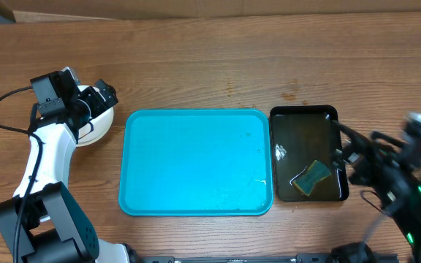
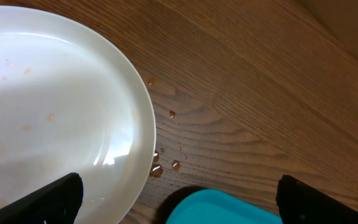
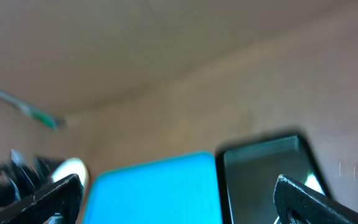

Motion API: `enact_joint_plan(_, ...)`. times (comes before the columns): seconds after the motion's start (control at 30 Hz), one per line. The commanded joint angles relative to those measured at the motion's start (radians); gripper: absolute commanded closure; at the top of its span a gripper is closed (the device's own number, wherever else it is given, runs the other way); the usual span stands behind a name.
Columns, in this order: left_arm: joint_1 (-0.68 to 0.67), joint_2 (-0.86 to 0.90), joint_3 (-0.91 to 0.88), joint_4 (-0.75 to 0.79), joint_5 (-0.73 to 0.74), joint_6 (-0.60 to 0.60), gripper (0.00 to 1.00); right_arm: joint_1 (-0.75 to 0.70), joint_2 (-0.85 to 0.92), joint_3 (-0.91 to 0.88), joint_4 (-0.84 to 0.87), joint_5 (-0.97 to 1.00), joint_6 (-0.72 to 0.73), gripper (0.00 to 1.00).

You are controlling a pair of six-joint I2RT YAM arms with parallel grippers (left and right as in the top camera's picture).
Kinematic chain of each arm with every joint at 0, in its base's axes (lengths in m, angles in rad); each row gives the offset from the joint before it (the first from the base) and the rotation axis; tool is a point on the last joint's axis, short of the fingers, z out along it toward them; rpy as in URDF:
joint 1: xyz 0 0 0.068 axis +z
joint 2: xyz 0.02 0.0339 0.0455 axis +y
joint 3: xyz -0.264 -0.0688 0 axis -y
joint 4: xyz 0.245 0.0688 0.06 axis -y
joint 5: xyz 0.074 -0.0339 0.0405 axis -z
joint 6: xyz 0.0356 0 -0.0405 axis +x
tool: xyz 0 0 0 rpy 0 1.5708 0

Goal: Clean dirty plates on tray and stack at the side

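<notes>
The turquoise tray (image 1: 196, 162) lies in the middle of the table with nothing on it. Left of it, on the wood, rests a white plate (image 1: 99, 124) with faint brown specks (image 2: 48, 115). My left gripper (image 1: 97, 102) hovers over the plate's right rim, open and holding nothing; its fingertips (image 2: 58, 199) frame the plate edge and the tray corner (image 2: 225, 210). My right gripper (image 1: 346, 150) is blurred, open and empty above the right edge of the black tray. The blurred right wrist view shows the tray (image 3: 154, 193) and the plate (image 3: 70, 169) far left.
A glossy black tray (image 1: 305, 124) right of the turquoise one holds a green-and-yellow sponge (image 1: 311, 177) and some water. Small water drops (image 2: 156, 169) dot the wood between plate and tray. A black cable (image 1: 2, 117) loops at the far left.
</notes>
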Motion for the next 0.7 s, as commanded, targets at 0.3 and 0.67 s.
enact_joint_plan(0.3,-0.004,0.004,-0.010,0.004,0.011,0.029,0.00,-0.067,-0.455,-0.489,0.731,0.011,-0.212,0.00)
enact_joint_plan(0.67,-0.004,0.004,-0.010,0.004,0.011,0.029,0.00,-0.108,-0.639,-0.951,1.147,-0.065,-0.212,0.00)
